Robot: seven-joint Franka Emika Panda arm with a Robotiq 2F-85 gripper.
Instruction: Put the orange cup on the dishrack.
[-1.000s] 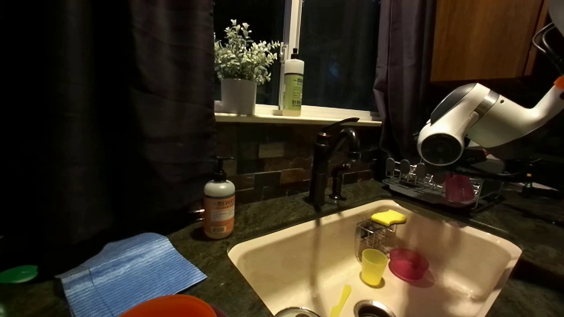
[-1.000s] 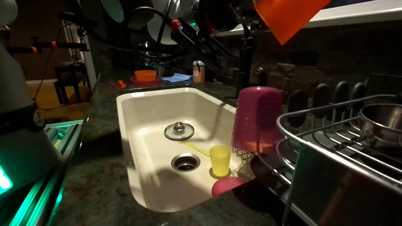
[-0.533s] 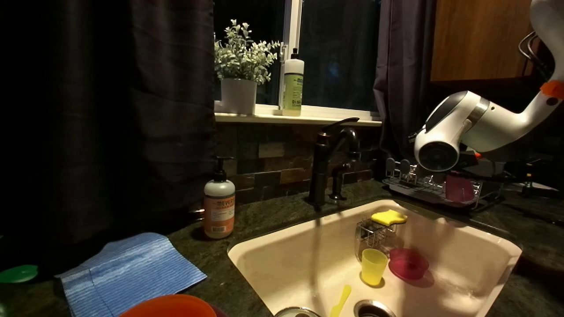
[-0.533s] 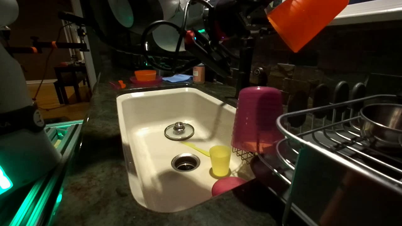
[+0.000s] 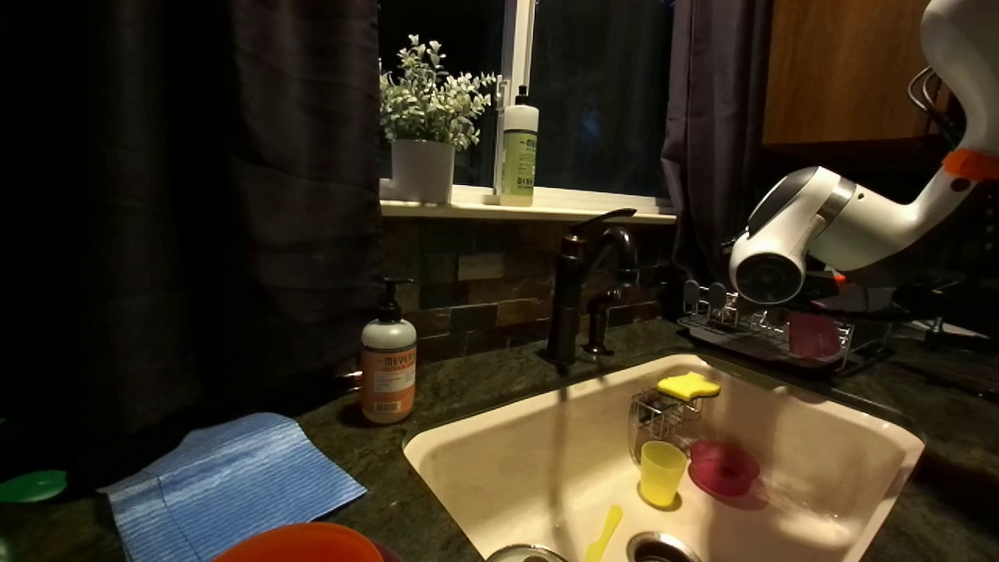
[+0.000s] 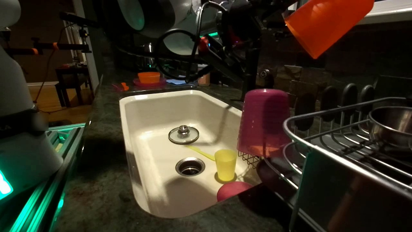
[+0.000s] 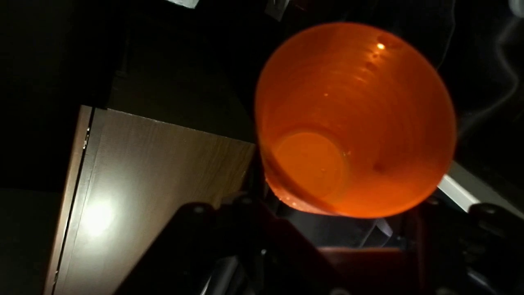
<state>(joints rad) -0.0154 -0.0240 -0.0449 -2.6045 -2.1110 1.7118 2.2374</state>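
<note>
My gripper [image 7: 348, 192] is closed around the orange cup [image 7: 360, 123], with the cup's open mouth facing the wrist camera and the fingertips hidden behind it. In an exterior view the orange cup [image 6: 328, 24] hangs in the air, tilted, its mouth pointing down and to the left. It is higher than the dishrack [image 6: 346, 165], apart from it. Inside the dishrack stand an upside-down pink cup [image 6: 265, 122] and a metal pot [image 6: 394, 125]. Where the dishrack [image 5: 734, 343] shows in an exterior view, the arm [image 5: 812, 222] blocks sight of the orange cup.
Left of the dishrack lies the cream sink [image 6: 154, 116], holding a yellow cup [image 6: 226, 165], a glass lid [image 6: 183, 137] and a pink bowl [image 6: 235, 190]. A dark faucet [image 5: 568, 300] rises behind the sink. The white window sill [image 6: 386, 11] runs behind the held cup.
The orange cup, in my grip throughout, has shifted to the right and slightly down in an exterior view, showing more of its side. The arm has moved a little left in an exterior view.
</note>
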